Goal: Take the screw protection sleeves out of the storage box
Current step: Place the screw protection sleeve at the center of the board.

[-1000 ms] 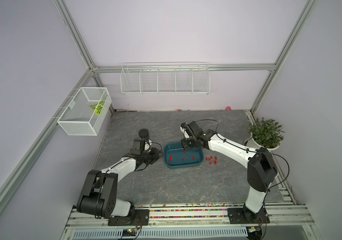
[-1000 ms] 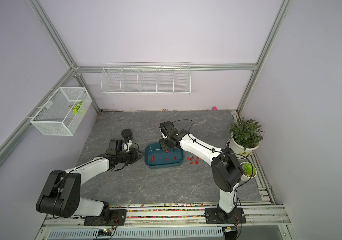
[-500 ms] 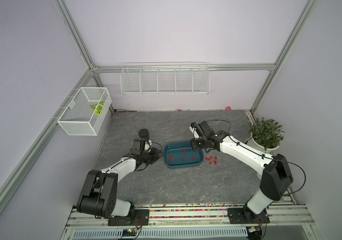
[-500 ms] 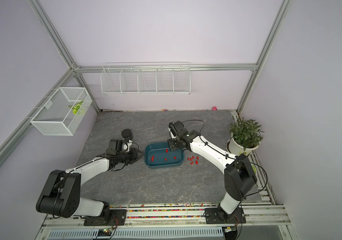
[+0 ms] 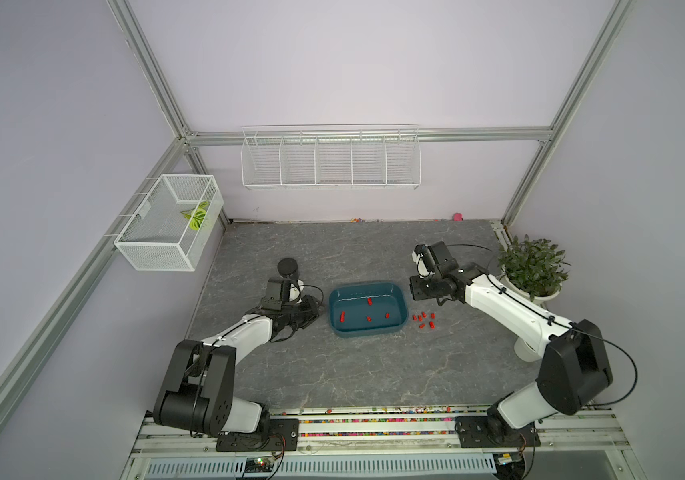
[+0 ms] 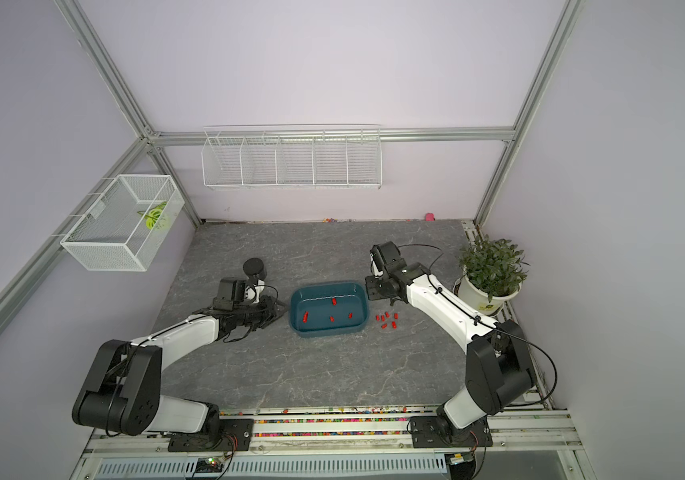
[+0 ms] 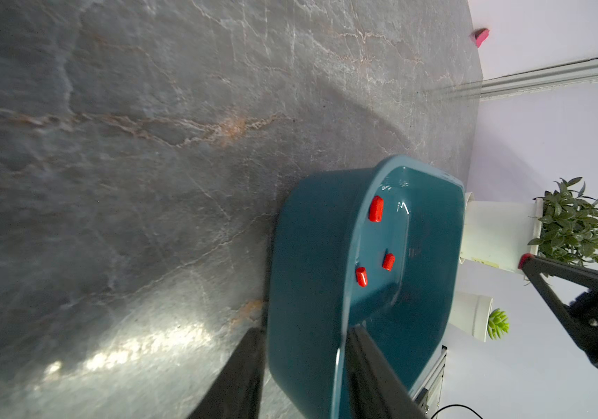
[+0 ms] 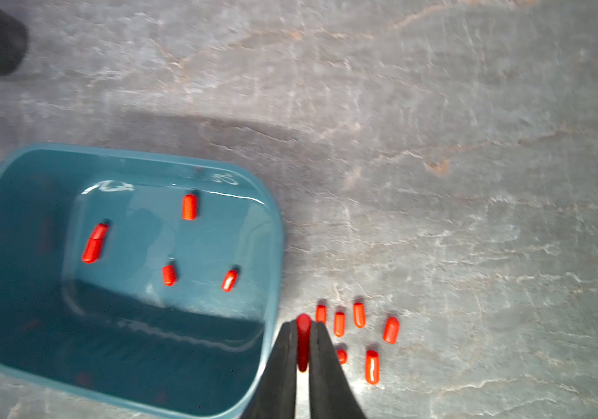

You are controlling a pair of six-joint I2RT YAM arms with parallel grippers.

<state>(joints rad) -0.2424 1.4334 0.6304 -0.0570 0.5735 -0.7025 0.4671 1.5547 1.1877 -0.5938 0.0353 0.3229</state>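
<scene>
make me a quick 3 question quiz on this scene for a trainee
1. True or false: the right tool is empty.
2. Where do the sleeves already out of the storage box lie? A) in the black cup B) on the table beside the box C) in the wire basket
3. Is the left tool clamped on anything?
Key: 1 false, it pinches a red sleeve. 2 B. 3 no, it is part open beside the storage box.
</scene>
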